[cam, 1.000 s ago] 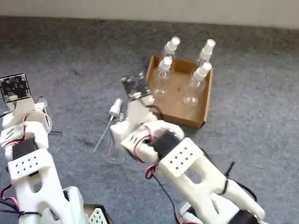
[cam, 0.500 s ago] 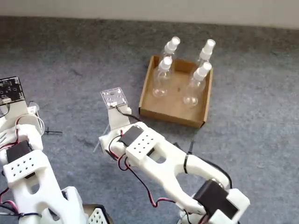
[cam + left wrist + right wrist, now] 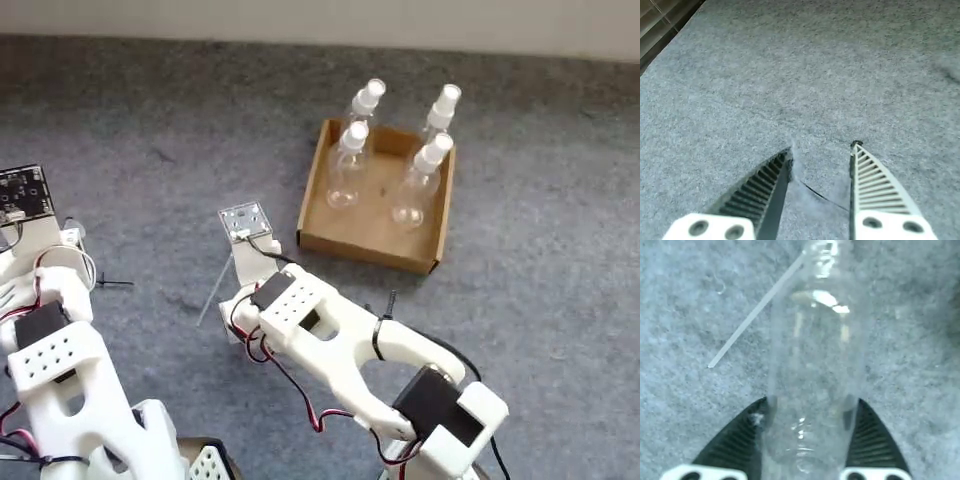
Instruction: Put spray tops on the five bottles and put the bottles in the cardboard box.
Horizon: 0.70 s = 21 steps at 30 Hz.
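partly cut off, the bottle [image 3: 812, 355] sits clamped in the right pincer [image 3: 812, 407].

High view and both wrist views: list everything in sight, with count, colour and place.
capped bottles: 4, clear with white spray tops, standing in the cardboard box
cardboard box: 1, brown, on the carpet
uncapped bottle: 1, clear, lying on the carpet
spray-top tube: 1, white, lying on the carpet beside the uncapped bottle
carpet: 1, grey, under everything
left gripper: 1, one dark finger and one white, open over bare carpet
right gripper: 1, black fingers, closed on the uncapped bottle's sides
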Tool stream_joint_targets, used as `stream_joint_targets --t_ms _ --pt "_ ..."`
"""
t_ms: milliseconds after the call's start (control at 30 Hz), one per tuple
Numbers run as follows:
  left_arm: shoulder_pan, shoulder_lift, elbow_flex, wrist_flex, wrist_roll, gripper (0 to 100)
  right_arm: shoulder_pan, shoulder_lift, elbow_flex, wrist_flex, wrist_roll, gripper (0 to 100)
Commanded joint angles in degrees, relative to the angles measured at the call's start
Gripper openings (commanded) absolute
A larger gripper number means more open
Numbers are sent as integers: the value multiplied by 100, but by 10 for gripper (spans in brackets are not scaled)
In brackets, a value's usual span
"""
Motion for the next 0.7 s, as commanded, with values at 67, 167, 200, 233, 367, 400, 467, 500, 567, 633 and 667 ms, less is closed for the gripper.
stream_joint_targets --t_ms 67,167,200,233,367,400,467,500,567,633,667 --pt "119 -13 -66 0 -44 176 -40 -567 -224 945 0 3" --pt "119 -13 -92 18 -44 175 -13 -1543 -233 1903 290 5" --pt "127 -13 -92 18 -44 175 4 -1965 -233 2193 756 5" --pt "136 -13 -92 26 -44 175 40 -2404 -224 2457 1380 5" --pt "453 -4 -224 519 -44 175 743 -4110 -224 3530 3719 5" --pt "567 -4 -347 765 -44 175 1086 -4479 -224 3785 3824 5" --pt "813 -4 -620 1231 -44 175 1886 -5042 -251 4321 4079 5" --pt "998 -4 -787 1451 -44 175 2352 -5244 -347 4576 4396 5" --pt "1393 -4 -1121 1908 -44 175 3275 -5437 -505 4954 5073 5" --pt "1824 13 -1508 2426 -44 175 4321 -5455 -576 5112 5600 5" --pt "2000 31 -1719 2690 -44 175 4787 -5455 -593 5112 5785 5"
